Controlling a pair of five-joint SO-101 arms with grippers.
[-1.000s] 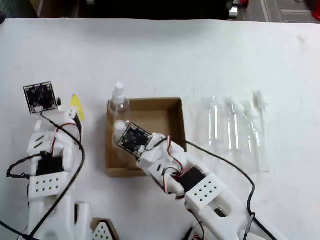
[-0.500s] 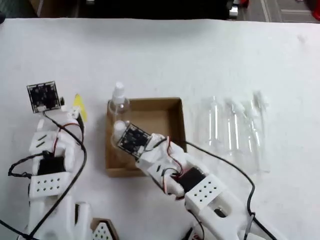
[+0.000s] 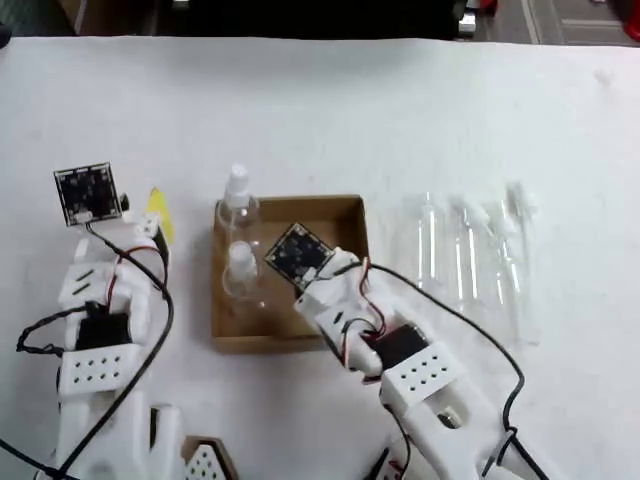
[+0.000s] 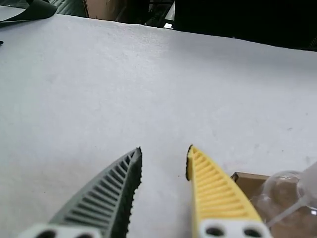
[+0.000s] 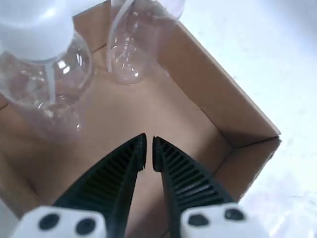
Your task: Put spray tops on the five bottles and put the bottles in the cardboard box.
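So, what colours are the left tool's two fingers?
The left tool has one grey finger, one yellow finger; clearest in left wrist view.

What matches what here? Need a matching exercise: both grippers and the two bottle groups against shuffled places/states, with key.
Column 1
1. left gripper
2. right gripper
3. two bottles with spray tops
4. remaining clear bottles

Column 2
a. lying on the table, right of the cardboard box
b. open, over bare table
c. standing inside the box
d. shut, empty, over the box

Pairs: 1-b, 2-d, 3-c, 4-a
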